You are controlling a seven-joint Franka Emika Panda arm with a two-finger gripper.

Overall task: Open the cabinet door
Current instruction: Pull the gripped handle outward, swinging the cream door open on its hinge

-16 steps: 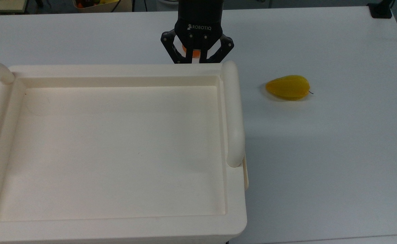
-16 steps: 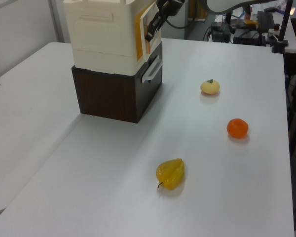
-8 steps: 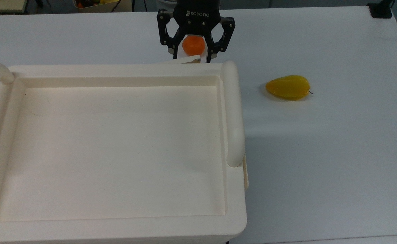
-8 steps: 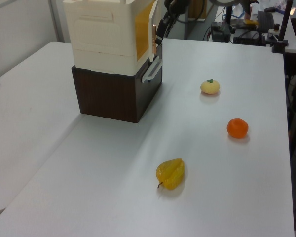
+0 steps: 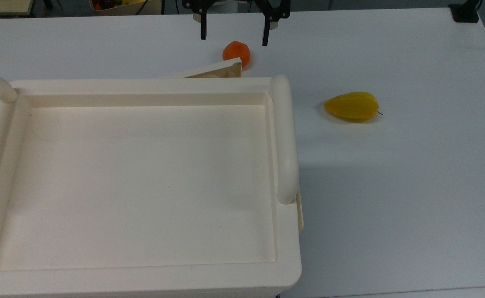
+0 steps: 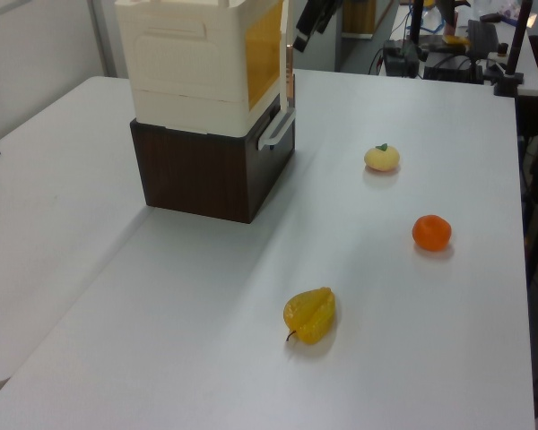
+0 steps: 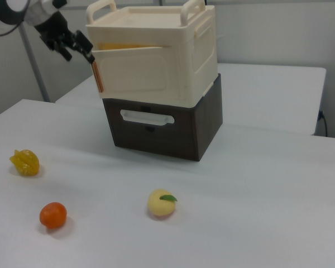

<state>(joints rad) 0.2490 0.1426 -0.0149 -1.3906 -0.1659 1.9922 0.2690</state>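
Observation:
The cabinet door is a thin cream panel standing ajar at the cabinet's far edge in the top view. In the right view the cabinet door has its left edge swung a little away from the cream cabinet. My gripper hangs beyond the door's free end, open, with nothing between its fingers and a gap to the panel. In the right view my gripper sits just left of the door's free edge. In the left view the cabinet door shows edge-on below my gripper.
The cabinet rests on a dark brown drawer unit. An orange fruit lies on the white table close behind the door's tip. A yellow star-shaped fruit and a pale round fruit lie further off.
My gripper has pulled back from the door toward the top view's top edge and spread wider. The door has swung further out from the cabinet.

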